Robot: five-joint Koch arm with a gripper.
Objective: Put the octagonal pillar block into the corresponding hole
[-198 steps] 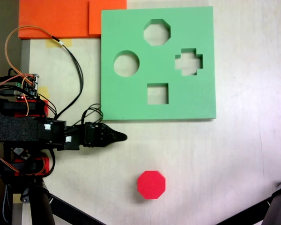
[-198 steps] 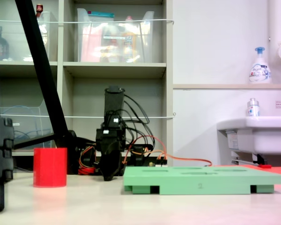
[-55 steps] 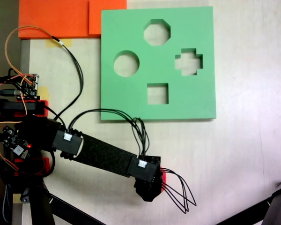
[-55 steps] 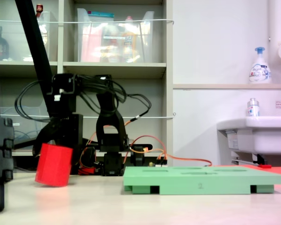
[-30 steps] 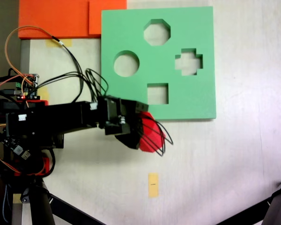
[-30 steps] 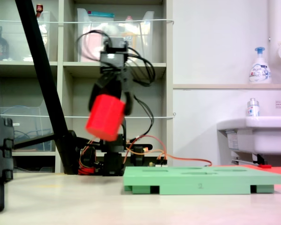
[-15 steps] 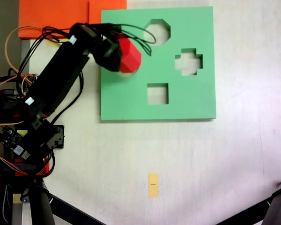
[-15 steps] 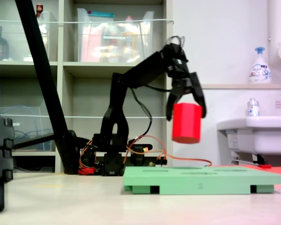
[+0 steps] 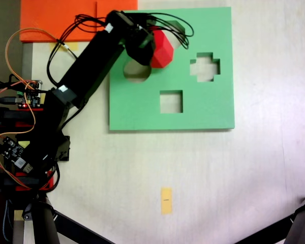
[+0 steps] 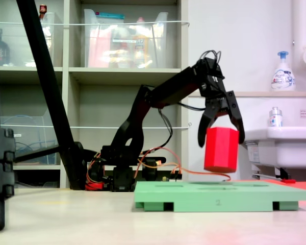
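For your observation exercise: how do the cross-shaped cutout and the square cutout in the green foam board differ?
The cross-shaped cutout has notched corners; the square cutout has four straight sides. In the top-down fixed view the cross sits nearer the board's right edge, the square nearer its lower edge. Both are empty.

You have even, bright indoor light in both fixed views. Seen from above, the counter [image 9: 218,178] is pale and slightly washed out, with only soft shadows; fine detail is soft and grainy. In the side picture, the white wall [image 10: 234,46] reads bright, while the shelves [image 10: 122,76] sit dimmer.
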